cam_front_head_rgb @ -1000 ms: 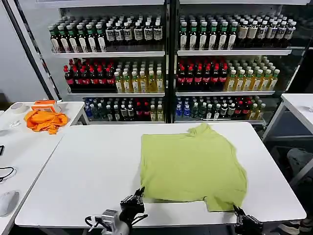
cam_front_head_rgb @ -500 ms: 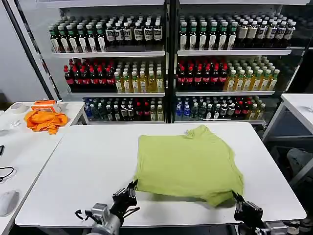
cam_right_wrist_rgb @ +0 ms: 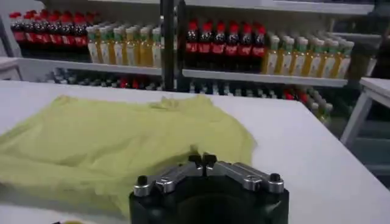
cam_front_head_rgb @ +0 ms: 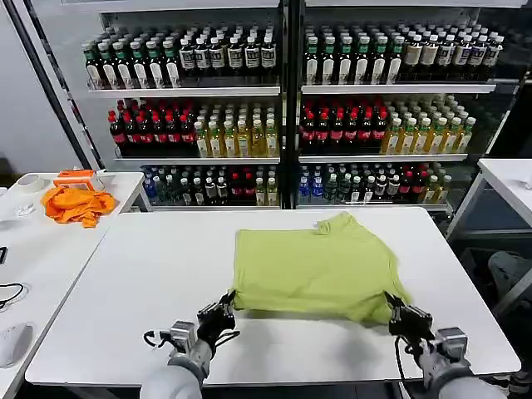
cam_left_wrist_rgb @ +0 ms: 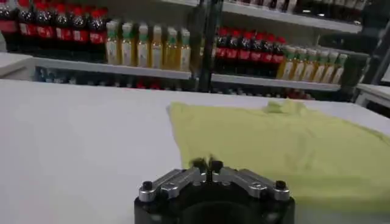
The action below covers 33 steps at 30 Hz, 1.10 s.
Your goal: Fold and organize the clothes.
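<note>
Yellow-green T-shirt (cam_front_head_rgb: 314, 266), both grippers pinching

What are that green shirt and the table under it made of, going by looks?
The shirt looks like soft matte knit fabric, probably cotton: it drapes, wrinkles and bunches at its near edge, with no sheen. The table has a smooth, hard white top, likely laminate or painted board; it looks flat and even with a faint gloss. What lies under its surface cannot be told.

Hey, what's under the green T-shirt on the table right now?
The T-shirt lies on the white table, its near hem held up above it. Whatever else it covers is hidden. Both grippers, left and right, pinch that near edge.
</note>
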Tool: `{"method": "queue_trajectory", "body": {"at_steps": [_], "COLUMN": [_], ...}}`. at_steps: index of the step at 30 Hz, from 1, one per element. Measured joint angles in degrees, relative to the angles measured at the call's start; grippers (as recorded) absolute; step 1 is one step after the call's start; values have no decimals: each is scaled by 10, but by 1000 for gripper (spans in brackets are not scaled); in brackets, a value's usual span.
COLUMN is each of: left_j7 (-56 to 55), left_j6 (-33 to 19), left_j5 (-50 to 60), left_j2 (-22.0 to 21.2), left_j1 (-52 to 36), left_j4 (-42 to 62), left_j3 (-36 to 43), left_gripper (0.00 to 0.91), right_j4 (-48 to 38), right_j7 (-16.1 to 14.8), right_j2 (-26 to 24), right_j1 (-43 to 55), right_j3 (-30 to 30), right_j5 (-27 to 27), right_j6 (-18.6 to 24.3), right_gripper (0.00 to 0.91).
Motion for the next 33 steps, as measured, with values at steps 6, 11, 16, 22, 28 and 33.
{"method": "queue_trajectory", "body": {"at_steps": [6, 11, 16, 22, 28, 33], "left_j7": [-4, -5, -5, 1, 4, 3], "left_j6": [-5, -6, -7, -6, -12, -15], "left_j5": [6, 11, 15, 17, 21, 24], "left_j2": [-6, -9, -14, -17, -21, -20], "left_j1": [-23, -31, -33, -33, -30, -25], "left_j4": [31, 51, 60, 61, 57, 52], "left_j3": [5, 9, 10, 10, 7, 2], "left_gripper": [20, 20, 776, 907, 907, 907], "right_j4": [-40, -70, -89, -94, -89, -74], "right_j7": [-8, -15, -21, -22, -23, -20], "right_j2": [-8, -7, -2, 7, 15, 22], "right_j1": [46, 75, 87, 88, 74, 49], "right_j3": [-27, -48, -63, -66, -53, -27], "right_j5": [-9, -19, -31, -39, -39, -31], "right_j6": [-2, -2, -7, -1, 6, 7], "right_gripper": [0, 0, 907, 907, 907, 907]}}
